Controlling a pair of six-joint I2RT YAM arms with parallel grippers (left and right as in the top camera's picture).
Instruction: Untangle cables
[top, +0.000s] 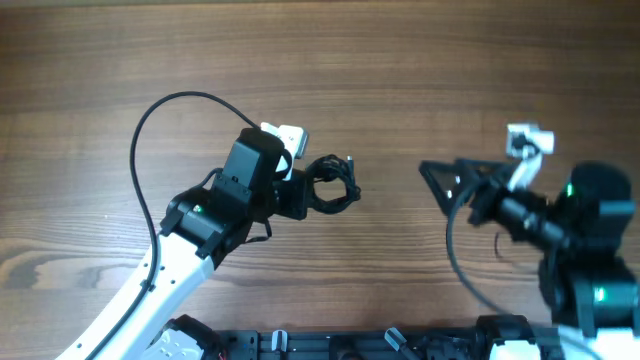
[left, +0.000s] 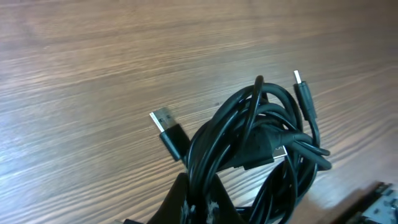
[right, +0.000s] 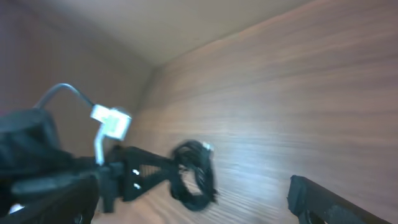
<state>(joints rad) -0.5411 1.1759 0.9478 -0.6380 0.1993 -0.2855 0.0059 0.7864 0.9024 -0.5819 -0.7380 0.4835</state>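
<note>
The cables (top: 335, 187) are a small knotted bundle of thin black wires above the wooden table, just left of centre. My left gripper (top: 305, 197) is shut on strands at the bundle's left side. In the left wrist view the fingers (left: 202, 202) pinch several strands of the bundle (left: 261, 143). A USB plug (left: 163, 118) sticks out to the left and a small plug (left: 298, 79) points up. My right gripper (top: 440, 178) is open and empty, apart from the bundle to its left. The blurred right wrist view shows the bundle (right: 196, 174), held by the left gripper (right: 149, 171).
The left arm's thicker black cable (top: 140, 150) arcs over the table at the left. The right arm's cable (top: 460, 270) curves down near the front edge. The arm bases' black rail (top: 380, 345) runs along the front edge. Bare wood table (top: 400, 60) lies behind.
</note>
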